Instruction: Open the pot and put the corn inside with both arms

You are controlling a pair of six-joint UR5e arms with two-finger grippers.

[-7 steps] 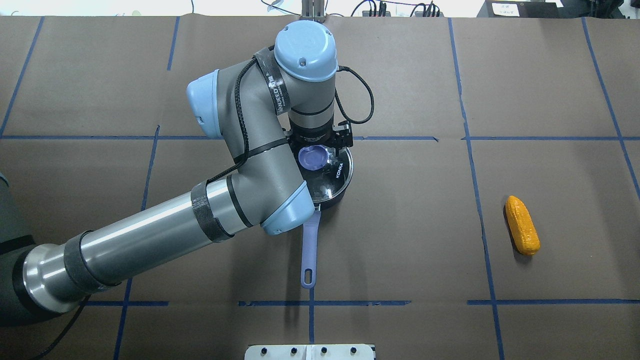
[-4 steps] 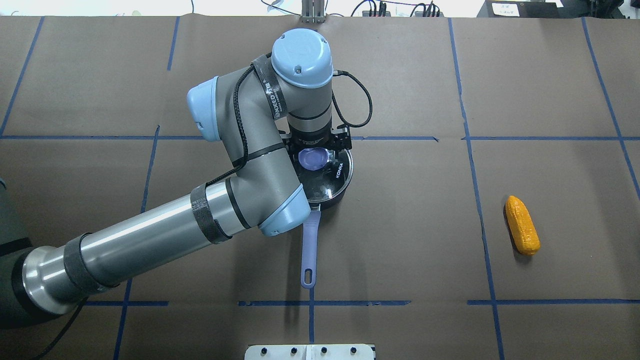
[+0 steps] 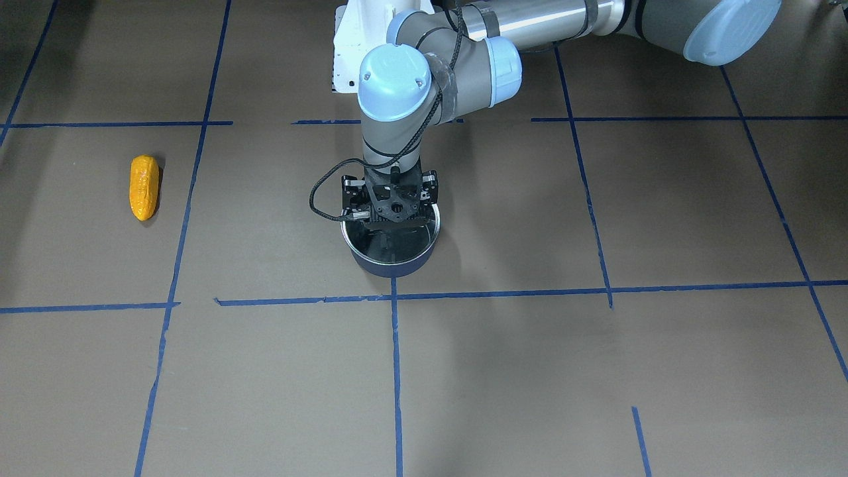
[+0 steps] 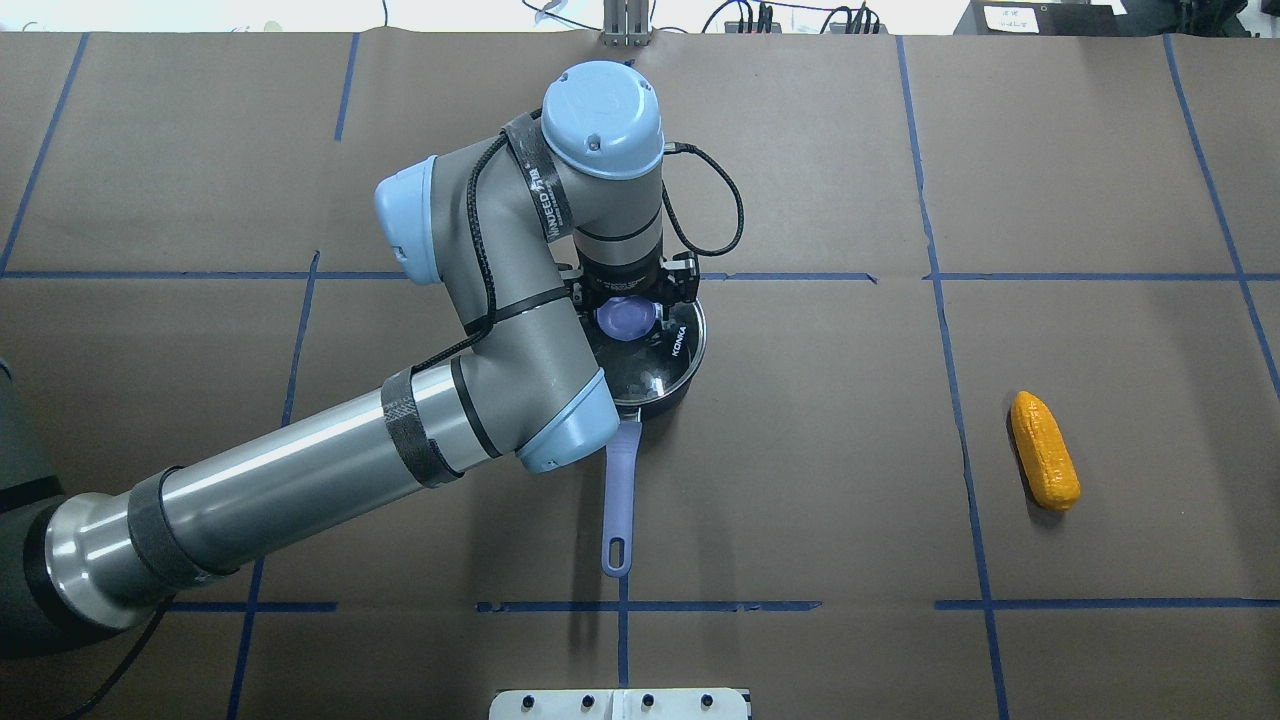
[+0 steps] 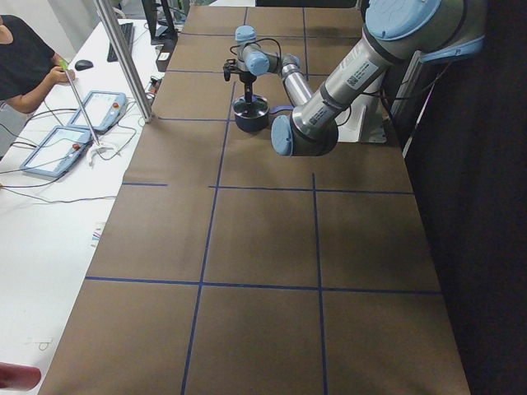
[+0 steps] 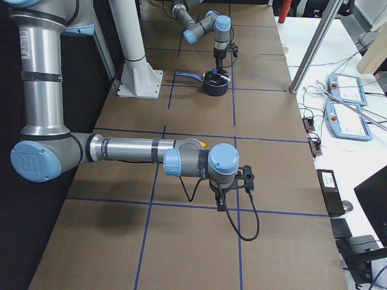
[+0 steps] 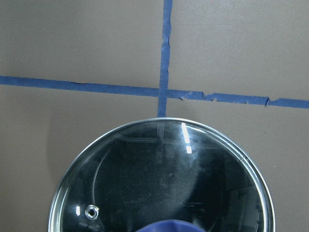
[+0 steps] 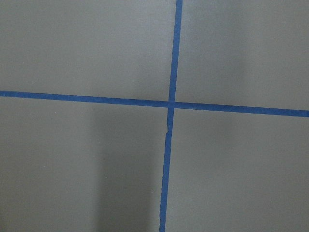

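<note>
The dark navy pot stands mid-table with its glass lid on, and its lavender handle points toward the robot. My left gripper hangs straight down over the lid's blue knob, with fingers on either side of it that look open. The pot also shows in the front view, under the left gripper. The orange-yellow corn lies far to the right, alone on the table, and also shows in the front view. My right gripper shows only in the right side view, so I cannot tell whether it is open or closed.
Brown paper with blue tape lines covers the table. The white base stand is on the near side of the pot. The left arm's elbow hangs over the pot's near left side. An operators' bench with devices runs along the far edge.
The left wrist has come down slightly closer over the lid. Pot and corn have not moved.
</note>
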